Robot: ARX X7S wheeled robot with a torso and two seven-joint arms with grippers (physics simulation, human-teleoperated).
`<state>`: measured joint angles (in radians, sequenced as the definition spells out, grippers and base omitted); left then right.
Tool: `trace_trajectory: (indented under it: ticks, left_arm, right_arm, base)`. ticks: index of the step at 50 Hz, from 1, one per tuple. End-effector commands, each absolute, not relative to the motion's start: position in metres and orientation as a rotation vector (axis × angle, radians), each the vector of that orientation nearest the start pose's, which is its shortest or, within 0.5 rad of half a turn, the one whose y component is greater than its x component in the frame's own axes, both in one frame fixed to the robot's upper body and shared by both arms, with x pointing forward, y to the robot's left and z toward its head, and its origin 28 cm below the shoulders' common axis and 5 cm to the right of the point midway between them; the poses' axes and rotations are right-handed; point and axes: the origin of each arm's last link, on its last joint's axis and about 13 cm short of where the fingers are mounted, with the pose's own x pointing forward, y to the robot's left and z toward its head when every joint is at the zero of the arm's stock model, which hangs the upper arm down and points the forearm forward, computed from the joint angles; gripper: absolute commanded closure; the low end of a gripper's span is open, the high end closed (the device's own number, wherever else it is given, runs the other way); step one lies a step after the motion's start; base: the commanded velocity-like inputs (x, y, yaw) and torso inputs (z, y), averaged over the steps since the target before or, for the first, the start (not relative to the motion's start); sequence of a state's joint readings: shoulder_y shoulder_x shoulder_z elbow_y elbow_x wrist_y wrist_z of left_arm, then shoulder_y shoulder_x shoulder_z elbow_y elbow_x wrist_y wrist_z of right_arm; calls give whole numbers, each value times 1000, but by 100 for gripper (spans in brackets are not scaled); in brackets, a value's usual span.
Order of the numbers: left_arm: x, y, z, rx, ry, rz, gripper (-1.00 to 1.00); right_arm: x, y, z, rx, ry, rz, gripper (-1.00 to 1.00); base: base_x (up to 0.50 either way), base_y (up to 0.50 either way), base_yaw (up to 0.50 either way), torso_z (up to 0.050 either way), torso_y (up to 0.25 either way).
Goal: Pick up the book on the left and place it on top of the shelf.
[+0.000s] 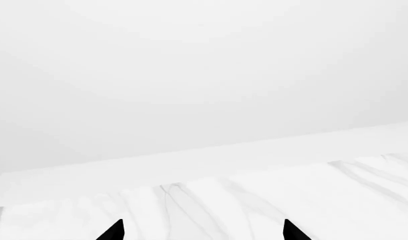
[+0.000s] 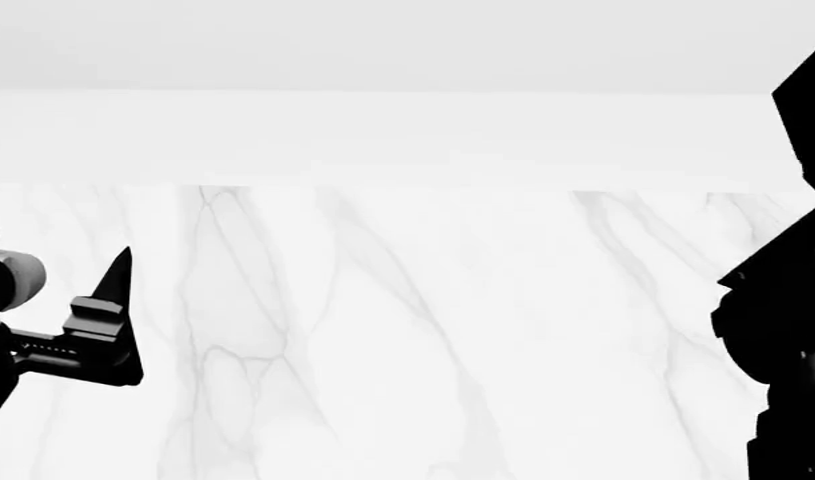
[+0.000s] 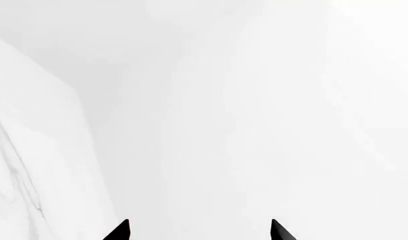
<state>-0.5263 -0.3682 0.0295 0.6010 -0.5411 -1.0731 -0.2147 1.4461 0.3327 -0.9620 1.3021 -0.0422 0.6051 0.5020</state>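
1. Left gripper (image 1: 202,231) – jaws apart, nothing between them, over the marble counter (image 2: 421,330).
2. Right gripper (image 3: 198,231) – jaws apart, off the counter's edge.
3. Book, shelf – not in view.

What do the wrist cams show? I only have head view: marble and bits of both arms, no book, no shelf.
Observer: Left wrist view: left claw is open, nothing between its tips, marble top ahead of it. No book.
Operator: Right one?
Observer: Right claw is open too and empty, facing mostly a plain white wall.
Operator: Shelf anywhere?
Observer: No. Neither wrist view shows the shelf or the book.
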Motion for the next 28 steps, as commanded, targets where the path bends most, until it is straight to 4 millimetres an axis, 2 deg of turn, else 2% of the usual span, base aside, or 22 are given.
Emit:
trace_trajectory:
  ticks: [1, 2, 3, 7, 16, 28]
  left_arm:
    - [251, 242, 192, 54, -24, -101, -100]
    - [251, 242, 191, 54, -23, -101, -100]
    - [251, 242, 191, 54, -23, -101, -100]
    - [250, 242, 191, 54, -24, -101, -100]
    - [251, 243, 189, 52, -23, -101, -100]
    - [252, 241, 188, 51, -24, -105, -100]
  right_arm:
    - [408, -221, 236, -866, 217, -625, -100]
    - [405, -216, 238, -764, 211, -554, -100]
    - [404, -216, 238, -764, 211, -554, -100]
    - [395, -202, 235, -512, 205, -349, -100]
    - [383, -192, 226, -222, 208, -156, -100]
    - [374, -184, 207, -112, 167, 31, -100]
  base:
    - [0, 0, 0, 0, 0]
    - [0, 0, 0, 0, 0]
    - [0, 0, 0, 0, 0]
    - [0, 0, 0, 0, 0]
    - [0, 0, 0, 0, 0]
    - [0, 0, 0, 0, 0]
